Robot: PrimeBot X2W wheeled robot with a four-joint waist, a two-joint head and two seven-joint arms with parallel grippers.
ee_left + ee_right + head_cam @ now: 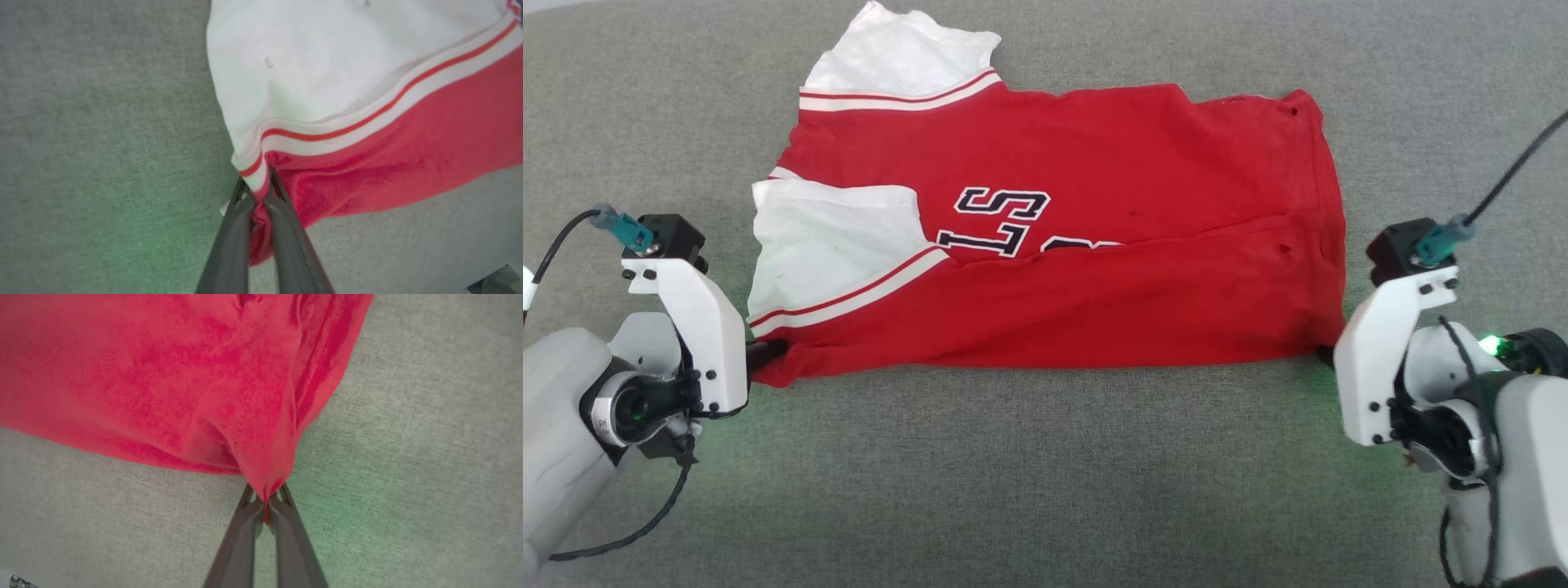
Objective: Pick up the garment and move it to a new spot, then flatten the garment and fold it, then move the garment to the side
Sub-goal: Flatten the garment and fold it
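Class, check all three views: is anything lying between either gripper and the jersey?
Nothing visible. The left gripper is shut on the jersey's near left corner, the right gripper on its near right corner.

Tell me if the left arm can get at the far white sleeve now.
Probably not yet: the left claw is shut on the near corner of the garment and must release first. Otherwise nothing stands in its way to the far white sleeve.

Mid-frame in the head view, a fold of the shirt (1094,327) covers part of its black lettering (1001,214). White casings (711,335) mostly hide the left claw (766,353) and right claw (1325,354).
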